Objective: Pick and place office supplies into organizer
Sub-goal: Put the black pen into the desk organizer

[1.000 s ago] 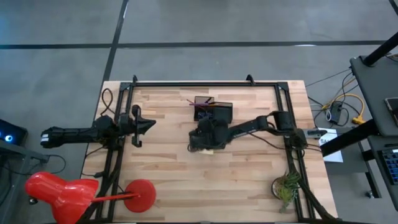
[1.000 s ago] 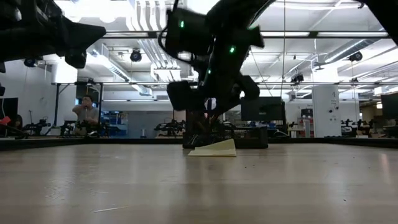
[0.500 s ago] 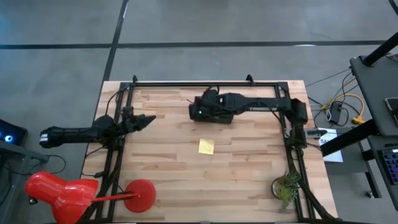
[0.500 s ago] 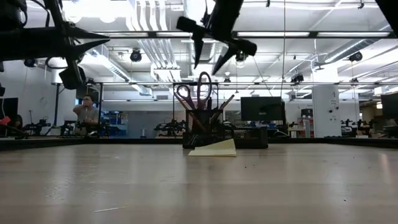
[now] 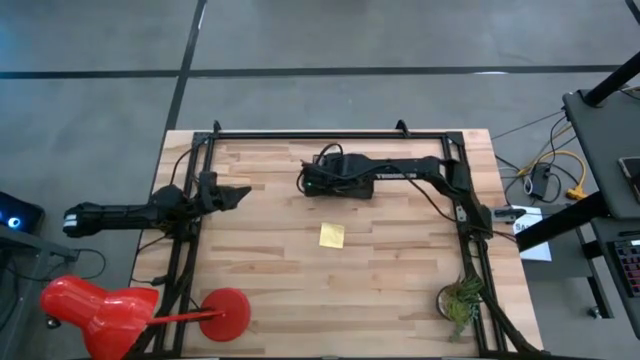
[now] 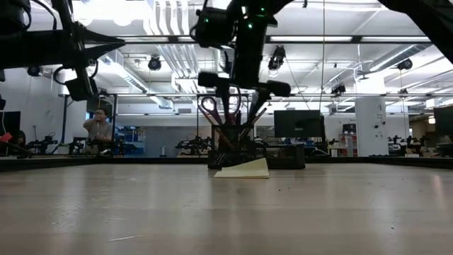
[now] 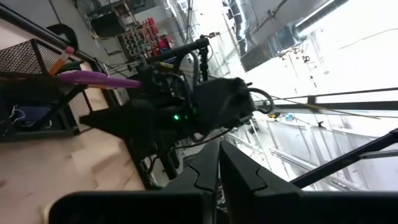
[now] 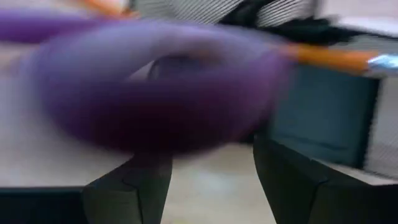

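The black mesh organizer point(image 5: 358, 186) stands on the far middle of the table. Purple-handled scissors point(image 6: 210, 108) and pens, one an orange pencil point(image 8: 329, 57), stick up out of it. My right gripper point(image 6: 243, 95) hangs open over the organizer, pointing steeply down. In the right wrist view the scissors' purple ring point(image 8: 155, 81) sits just ahead of the fingertips. The yellow sticky-note pad point(image 5: 332, 235) lies alone on the table's middle, one edge raised point(image 6: 244, 168). My left gripper point(image 5: 243, 193) waits shut above the table's left edge, pointing right. My right gripper's open fingers point(image 8: 134, 186) stand just short of the scissors' purple handle ring point(image 8: 186, 134), coming from above. Blur hides whether they touch it.
A black frame rail point(image 5: 330, 133) runs along the far edge, with side rails left and right. A small green plant point(image 5: 460, 300) stands at the near right corner. A red stand point(image 5: 225, 310) sits at the near left. Bare wood lies around the pad.
My right gripper has risen from low over the yellow pad and gone toward the far edge to above the organizer, tipping as it went; its fingers stayed apart. The pad lies where it was. My left gripper has rolled about its own axis in place.
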Controlling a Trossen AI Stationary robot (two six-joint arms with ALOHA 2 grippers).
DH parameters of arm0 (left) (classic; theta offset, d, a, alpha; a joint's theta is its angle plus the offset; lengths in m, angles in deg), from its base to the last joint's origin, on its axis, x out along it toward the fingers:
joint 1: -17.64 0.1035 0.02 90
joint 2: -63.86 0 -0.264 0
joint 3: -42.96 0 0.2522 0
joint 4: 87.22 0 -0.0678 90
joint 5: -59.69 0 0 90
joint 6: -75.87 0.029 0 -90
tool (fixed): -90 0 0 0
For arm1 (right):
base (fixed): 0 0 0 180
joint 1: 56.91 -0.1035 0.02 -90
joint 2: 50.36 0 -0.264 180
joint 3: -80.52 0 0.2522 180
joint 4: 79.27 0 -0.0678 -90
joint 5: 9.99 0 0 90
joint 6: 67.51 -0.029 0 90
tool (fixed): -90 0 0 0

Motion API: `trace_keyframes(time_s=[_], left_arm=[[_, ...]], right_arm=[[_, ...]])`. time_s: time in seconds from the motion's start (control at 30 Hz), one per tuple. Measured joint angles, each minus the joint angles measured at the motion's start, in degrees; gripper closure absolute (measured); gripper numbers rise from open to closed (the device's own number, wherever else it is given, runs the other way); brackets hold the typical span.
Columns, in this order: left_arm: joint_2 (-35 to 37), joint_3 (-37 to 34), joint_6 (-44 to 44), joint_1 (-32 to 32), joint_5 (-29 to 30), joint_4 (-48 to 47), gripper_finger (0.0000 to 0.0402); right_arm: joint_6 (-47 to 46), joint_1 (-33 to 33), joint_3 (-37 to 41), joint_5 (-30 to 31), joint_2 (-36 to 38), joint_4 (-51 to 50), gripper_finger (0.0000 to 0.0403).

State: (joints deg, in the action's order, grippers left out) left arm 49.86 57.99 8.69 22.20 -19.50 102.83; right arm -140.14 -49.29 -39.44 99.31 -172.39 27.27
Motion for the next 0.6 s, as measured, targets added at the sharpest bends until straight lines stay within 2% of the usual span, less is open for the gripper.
trace_keyframes(time_s=[0.13, 0.4, 0.6], left_arm=[[0.26, 0.03, 0.01, -0.02, 0.01, 0.38, 0.0402], [0.13, 0.09, 0.55, -0.02, 0.94, 1.22, 0.0402], [0.04, 0.09, 0.59, -0.02, 1.29, 1.26, 0.0402]], right_arm=[[-2.91, 0.35, 1.84, 4.64, -0.57, -0.14, 0.0193], [-5.8, 0.37, 4.26, 7.87, -0.74, 3.18, 0.0197], [-5.84, 0.25, 5.83, 10.82, -0.81, 6.67, 0.0238]])
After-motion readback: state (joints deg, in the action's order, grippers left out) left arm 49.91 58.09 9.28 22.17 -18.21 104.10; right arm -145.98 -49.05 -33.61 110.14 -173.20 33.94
